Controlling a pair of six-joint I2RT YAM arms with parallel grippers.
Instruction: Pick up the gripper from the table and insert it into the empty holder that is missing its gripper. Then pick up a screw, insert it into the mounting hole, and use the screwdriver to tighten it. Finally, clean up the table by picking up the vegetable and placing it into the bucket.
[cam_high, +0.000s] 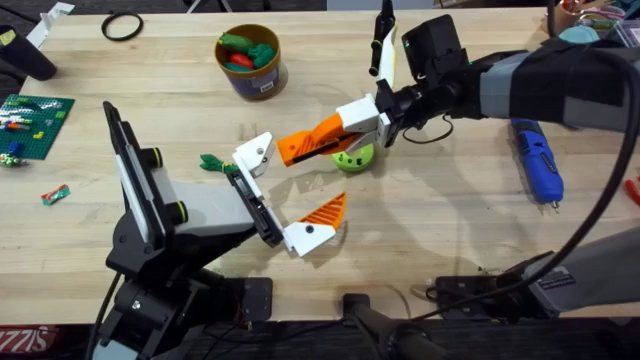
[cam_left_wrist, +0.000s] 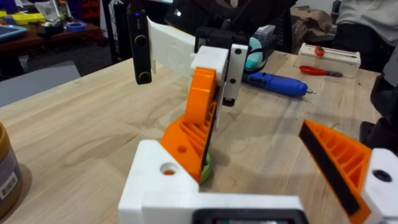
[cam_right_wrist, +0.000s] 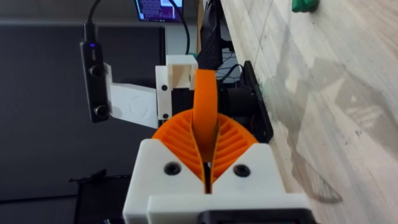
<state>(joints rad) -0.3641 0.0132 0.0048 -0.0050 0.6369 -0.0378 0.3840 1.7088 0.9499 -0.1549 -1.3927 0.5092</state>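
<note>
While the right gripper (cam_high: 372, 120) clenched the gripper (cam_high: 318, 138) by its white base (orange tip touching the holder (cam_high: 255, 153)), the left gripper stayed open and empty above the table (cam_high: 450, 210).

Table (cam_high: 450, 200): pale wood planks showing grain, looking matt. Gripper (cam_high: 312, 140): orange ribbed plastic, matt, on a smooth white plastic block. Holder (cam_high: 255, 153): white matt plastic. Screwdriver (cam_high: 535, 160): blue plastic shining glossy, thin metal tip. Bucket (cam_high: 262, 80): tan rim appearing matt.
</note>
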